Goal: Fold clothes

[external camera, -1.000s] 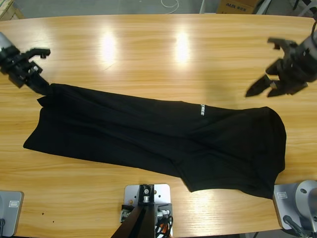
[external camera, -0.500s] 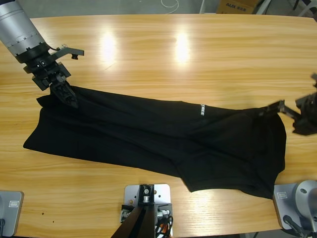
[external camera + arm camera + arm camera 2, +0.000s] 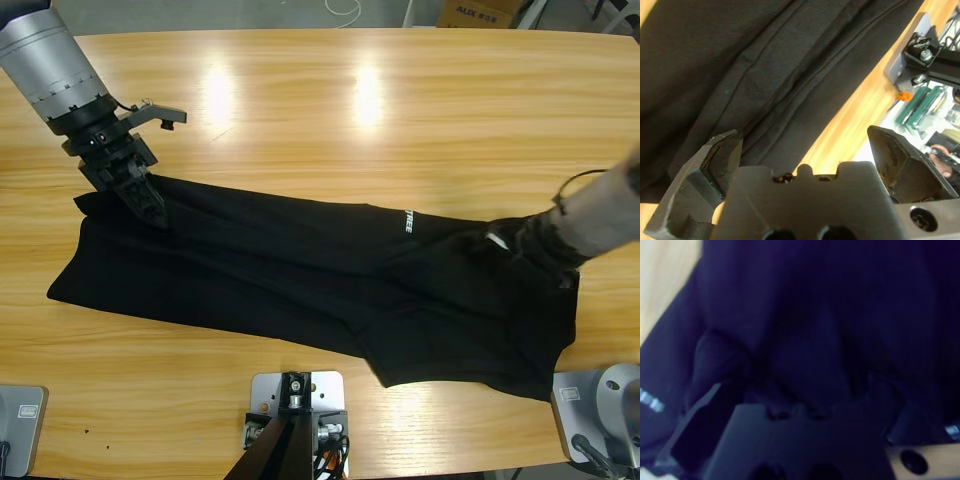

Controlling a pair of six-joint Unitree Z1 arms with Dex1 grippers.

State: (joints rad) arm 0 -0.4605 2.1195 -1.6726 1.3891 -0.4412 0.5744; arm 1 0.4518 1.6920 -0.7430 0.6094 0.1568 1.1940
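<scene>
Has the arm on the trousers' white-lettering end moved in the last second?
Yes. That arm has dropped from above the bare table and swung inward; its gripper now sits over the black trousers, just right of the white lettering.

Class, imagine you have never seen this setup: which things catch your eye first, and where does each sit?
A pair of long black trousers lies across the wooden table, with a small white label near its upper edge. The left gripper hovers over the trousers' upper left corner, jaws open. The right gripper reaches in over the trousers' right end.
</scene>
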